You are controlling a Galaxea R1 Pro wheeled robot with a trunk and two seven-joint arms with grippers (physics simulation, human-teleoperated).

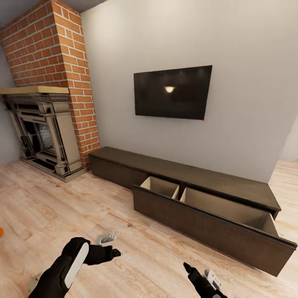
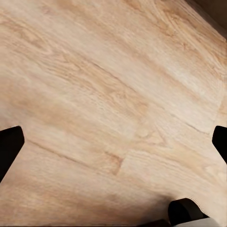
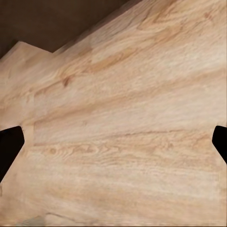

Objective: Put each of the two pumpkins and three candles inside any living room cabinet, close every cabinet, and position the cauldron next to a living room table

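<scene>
We see a long, low, dark-brown wood cabinet (image 1: 194, 176) on the floor against the pale grey wall (image 1: 248, 62). It runs along the wall, from near the fireplace at our left toward the far right. Its top is flat and smooth. One wide drawer (image 1: 211, 223) is pulled out toward us. The drawer has a plain dark front with no handle, and its inside is pale beige. A thin board splits it into a small box on the left and a long box on the right. Both boxes look bare from here. The other cabinet front, at the left end, is shut flat.

Above the cabinet hangs a flat black TV screen (image 1: 172, 92). To the left stands a tall red brick chimney (image 1: 54, 62) with a dark carved stone fireplace (image 1: 41, 132) under a pale wood shelf. The floor (image 1: 82, 207) is light wood planks with wavy grain. A tiny bit of orange (image 1: 1, 232) peeks in at the left edge of the head view; we cannot tell what it is.

Our left pincer (image 1: 111, 244) is low over the floor, well apart from the drawer. In the left wrist view its black fingertips (image 2: 9, 146) sit far apart, so it is released and grasping nothing. Our right pincer (image 1: 198, 271) is also low over the floor, nearer the drawer front. Its black fingertips (image 3: 9, 146) are far apart too, released, with only floor between them.
</scene>
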